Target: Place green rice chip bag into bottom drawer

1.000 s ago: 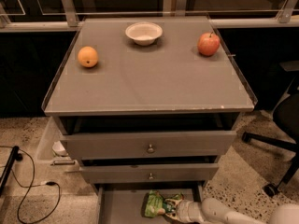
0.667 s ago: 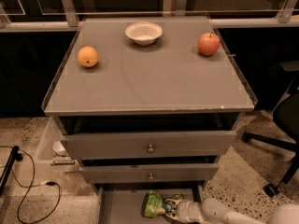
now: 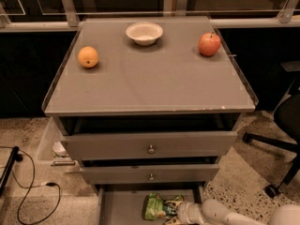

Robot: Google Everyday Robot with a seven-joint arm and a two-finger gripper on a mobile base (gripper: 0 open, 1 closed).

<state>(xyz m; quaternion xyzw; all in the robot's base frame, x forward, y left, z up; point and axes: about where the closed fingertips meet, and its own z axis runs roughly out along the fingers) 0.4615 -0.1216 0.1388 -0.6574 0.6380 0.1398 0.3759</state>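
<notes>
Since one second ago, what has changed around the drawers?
Nothing visibly changed. The end effector remains in the bottom drawer, at the right end of the green rice chip bag lying on its floor. Orange, bowl and apple stay on the cabinet top.

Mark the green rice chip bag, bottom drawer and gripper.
green rice chip bag [image 3: 156,206], camera view, light-green left half.
bottom drawer [image 3: 123,208], camera view, bare floor left of bag.
gripper [image 3: 175,213], camera view, tip at bag's right end.
</notes>
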